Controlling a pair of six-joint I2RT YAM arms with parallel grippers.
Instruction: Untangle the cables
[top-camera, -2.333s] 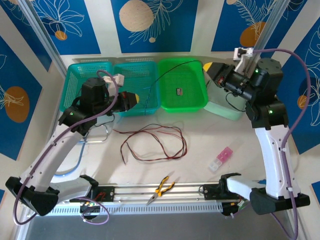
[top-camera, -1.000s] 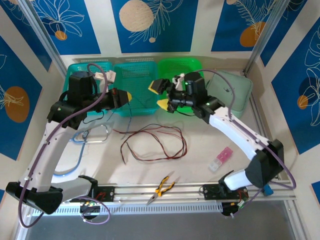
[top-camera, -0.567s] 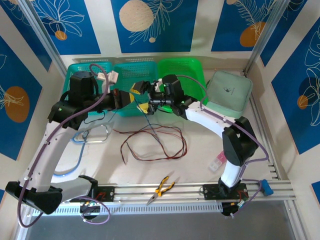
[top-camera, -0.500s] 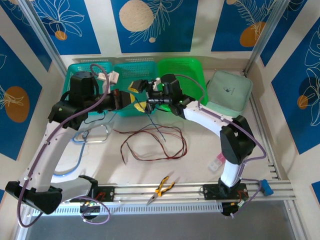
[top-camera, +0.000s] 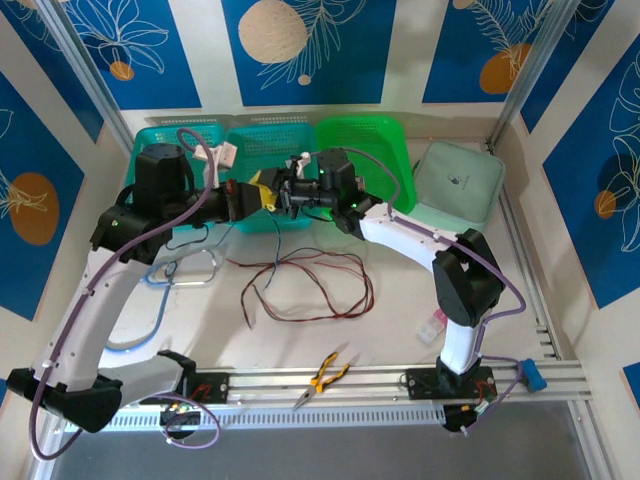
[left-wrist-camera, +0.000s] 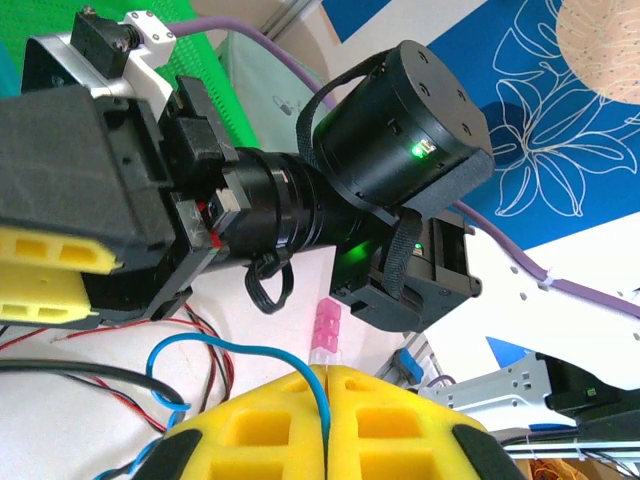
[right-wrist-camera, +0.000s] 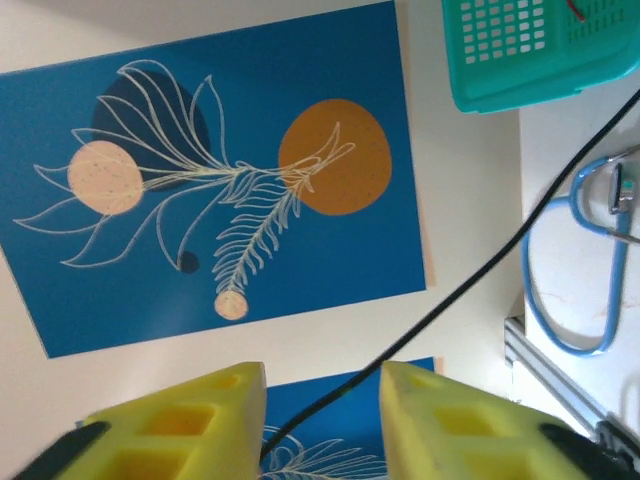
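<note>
Left gripper pinches the blue cable; right gripper stands spread around the black cable. Red-brown cables loop on the table before the teal baskets and green basket, their contents unclear

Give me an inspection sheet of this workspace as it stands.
Surface: white table.
Job's things: thin red and brown wires looped on it; thin blue wire; thin black wire.
Clutter: yellow-handled pliers, pink plastic box, light-blue tube loop, teal plastic baskets, green plastic basket.
End effectors: left end effector shut on the blue wire; right end effector open around the black wire.
Cables: thick purple arm cables.
Surroundings: blue leaf-print wall panels.
</note>
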